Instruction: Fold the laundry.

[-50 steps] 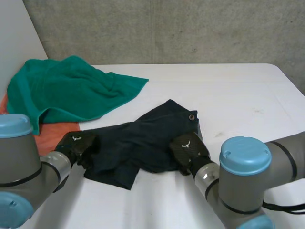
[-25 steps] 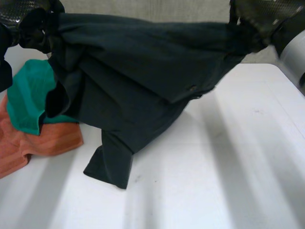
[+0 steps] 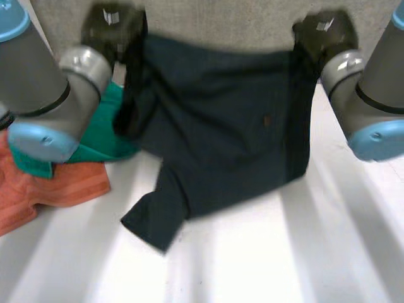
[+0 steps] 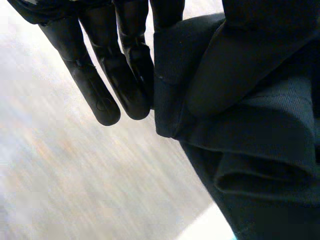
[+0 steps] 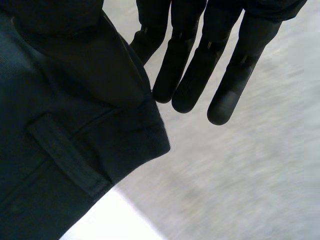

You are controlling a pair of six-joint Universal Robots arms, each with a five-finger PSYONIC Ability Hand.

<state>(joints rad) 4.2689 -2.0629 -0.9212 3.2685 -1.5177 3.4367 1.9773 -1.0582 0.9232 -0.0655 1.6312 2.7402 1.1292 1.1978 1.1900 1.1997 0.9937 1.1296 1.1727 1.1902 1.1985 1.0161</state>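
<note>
Both arms are raised high over the white table (image 3: 265,265), with the left hand (image 3: 113,22) and right hand (image 3: 323,31) each at an upper corner of the dark garment (image 3: 221,126). It hangs spread between them, its lowest end lying on the table near the green towel (image 3: 108,129) and orange cloth (image 3: 57,189). In each wrist view most fingers (image 4: 102,95) (image 5: 190,75) reach straight past the hem while the thumb seems to pinch the cloth, though black on dark is hard to read.
</note>
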